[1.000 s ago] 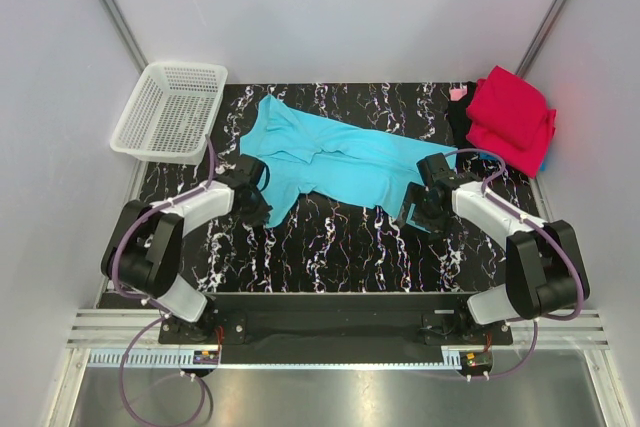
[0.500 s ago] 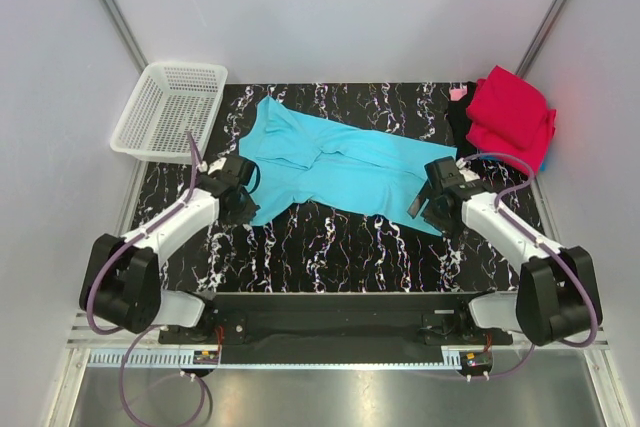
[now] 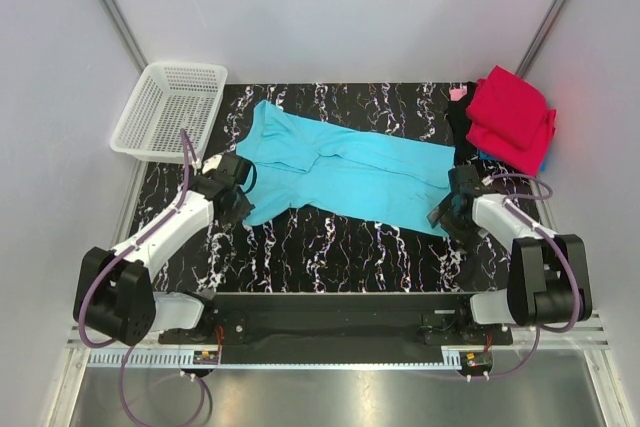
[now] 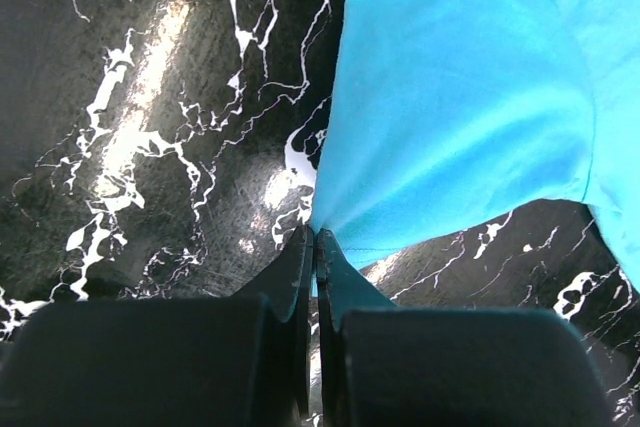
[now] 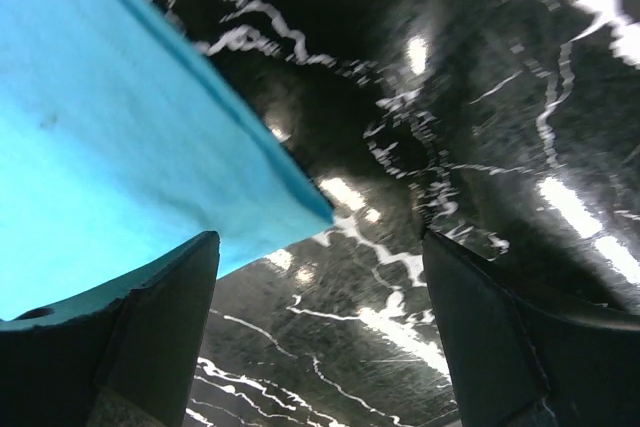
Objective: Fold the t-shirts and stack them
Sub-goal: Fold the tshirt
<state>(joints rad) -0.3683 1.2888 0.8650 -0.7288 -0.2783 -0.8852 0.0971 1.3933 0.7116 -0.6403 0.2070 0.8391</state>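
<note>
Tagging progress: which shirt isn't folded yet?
The turquoise shirt, spread out flat in the middle. The red shirt tops a folded pile at the far right.

The turquoise t-shirt (image 3: 340,172) and crimson t-shirt (image 3: 510,112) lie on a black, white-veined table (image 3: 330,244).

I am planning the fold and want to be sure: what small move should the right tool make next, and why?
Probably close the right tool on the corner of the turquoise t-shirt. The left tool is shut on the shirt's edge at the other end. The right one stands open, with the cloth corner lying between its fingers, not yet gripped.
</note>
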